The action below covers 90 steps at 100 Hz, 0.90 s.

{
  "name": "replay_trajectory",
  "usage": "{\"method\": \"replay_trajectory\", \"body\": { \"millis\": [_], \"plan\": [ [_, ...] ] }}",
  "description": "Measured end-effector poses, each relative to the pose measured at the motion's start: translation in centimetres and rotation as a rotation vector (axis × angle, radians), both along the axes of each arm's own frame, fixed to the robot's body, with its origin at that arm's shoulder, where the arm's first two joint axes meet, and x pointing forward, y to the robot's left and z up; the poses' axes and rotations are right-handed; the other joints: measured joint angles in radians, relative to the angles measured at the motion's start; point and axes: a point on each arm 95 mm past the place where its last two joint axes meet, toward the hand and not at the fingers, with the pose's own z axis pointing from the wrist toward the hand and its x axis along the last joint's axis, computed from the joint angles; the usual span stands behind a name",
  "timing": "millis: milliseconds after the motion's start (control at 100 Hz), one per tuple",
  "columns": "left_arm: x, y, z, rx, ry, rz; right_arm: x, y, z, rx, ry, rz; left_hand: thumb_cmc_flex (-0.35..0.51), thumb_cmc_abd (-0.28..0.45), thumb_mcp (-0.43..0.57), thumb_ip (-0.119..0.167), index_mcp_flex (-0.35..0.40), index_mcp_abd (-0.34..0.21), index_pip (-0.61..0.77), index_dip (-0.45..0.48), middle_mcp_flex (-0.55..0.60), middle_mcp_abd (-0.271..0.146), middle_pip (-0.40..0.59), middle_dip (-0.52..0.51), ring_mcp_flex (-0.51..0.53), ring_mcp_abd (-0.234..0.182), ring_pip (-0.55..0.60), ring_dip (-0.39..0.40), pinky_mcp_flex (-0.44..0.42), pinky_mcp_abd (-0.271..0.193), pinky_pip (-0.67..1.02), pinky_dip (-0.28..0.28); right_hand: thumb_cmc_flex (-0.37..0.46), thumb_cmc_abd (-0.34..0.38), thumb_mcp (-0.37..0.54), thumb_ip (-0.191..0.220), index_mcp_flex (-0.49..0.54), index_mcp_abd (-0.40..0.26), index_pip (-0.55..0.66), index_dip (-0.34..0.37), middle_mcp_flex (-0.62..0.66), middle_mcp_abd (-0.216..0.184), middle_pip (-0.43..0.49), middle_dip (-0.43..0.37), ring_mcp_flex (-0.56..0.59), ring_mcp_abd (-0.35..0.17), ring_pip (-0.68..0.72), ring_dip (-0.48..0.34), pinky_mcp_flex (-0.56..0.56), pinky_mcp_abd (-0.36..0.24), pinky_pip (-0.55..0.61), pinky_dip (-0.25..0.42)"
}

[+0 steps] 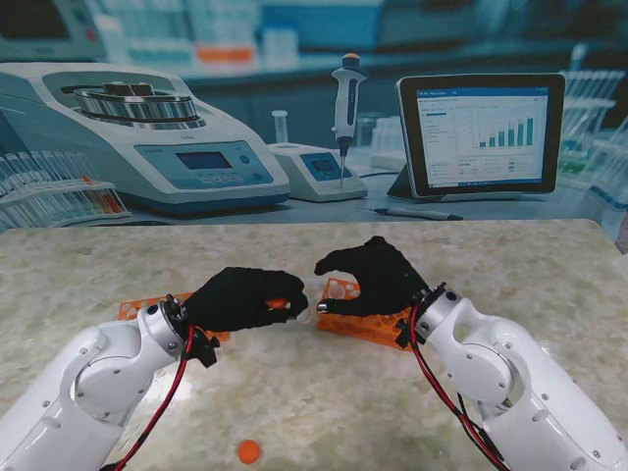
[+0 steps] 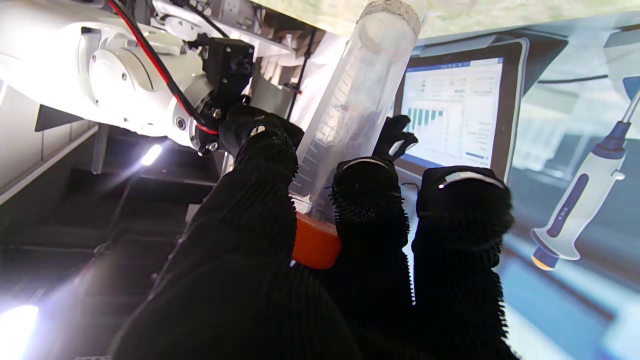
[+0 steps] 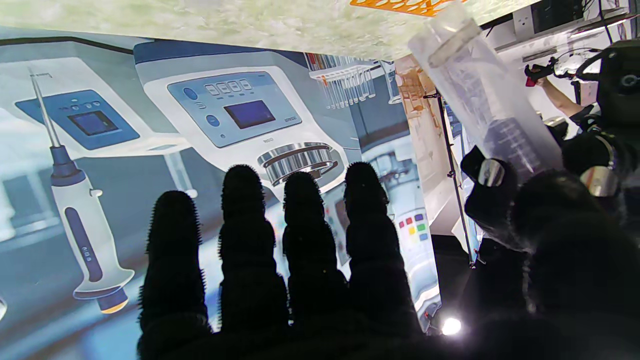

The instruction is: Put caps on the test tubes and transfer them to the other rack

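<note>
My left hand (image 1: 235,299) is shut on a clear test tube (image 2: 350,110) with an orange cap (image 2: 312,242) on its end, thumb on one side and fingers on the other. In the stand view the cap (image 1: 278,302) shows at the fingertips and the tube (image 1: 305,313) points toward my right hand (image 1: 378,275). That hand arches over an orange rack (image 1: 368,324) with its four fingers (image 3: 300,235) spread and nothing between them. The tube (image 3: 485,110) passes just beside it. A second orange rack (image 1: 137,307) lies behind my left wrist.
A loose orange cap (image 1: 249,451) lies on the marble table (image 1: 324,392) near me, between the arms. The printed lab backdrop (image 1: 294,108) rises along the far edge of the table.
</note>
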Motion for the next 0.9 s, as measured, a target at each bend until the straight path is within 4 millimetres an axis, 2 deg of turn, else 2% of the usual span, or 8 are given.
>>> {"method": "replay_trajectory", "body": {
  "millis": [340, 900],
  "plan": [
    [0.5, 1.0, -0.5, 0.014, 0.008, 0.036, 0.7, 1.4, 1.4, -0.091, 0.065, 0.093, 0.0, 0.0, 0.0, 0.0, 0.0, -0.001, 0.0, 0.001, 0.0, 0.0, 0.001, 0.0, 0.0, 0.0, 0.001, 0.0, -0.01, 0.002, -0.001, 0.003, 0.0, 0.0, 0.0, 0.0, 0.0, -0.031, 0.002, 0.0, 0.0, -0.001, 0.0, 0.0, 0.0, -0.009, 0.0, 0.0, -0.001, 0.0, 0.0, 0.0],
    [1.2, 3.0, -1.0, 0.038, 0.014, 0.095, 2.4, 3.6, 3.6, -0.151, 0.084, 0.149, 0.0, 0.0, 0.0, 0.0, 0.0, -0.001, 0.0, 0.007, 0.0, 0.0, 0.001, 0.0, 0.0, 0.0, 0.002, 0.007, -0.018, 0.007, -0.002, 0.013, 0.0, 0.0, 0.0, 0.0, 0.0, -0.056, 0.013, 0.005, 0.0, -0.011, 0.001, 0.017, 0.0, -0.018, 0.0, 0.0, -0.01, 0.0, -0.012, 0.0]
  ]
}}
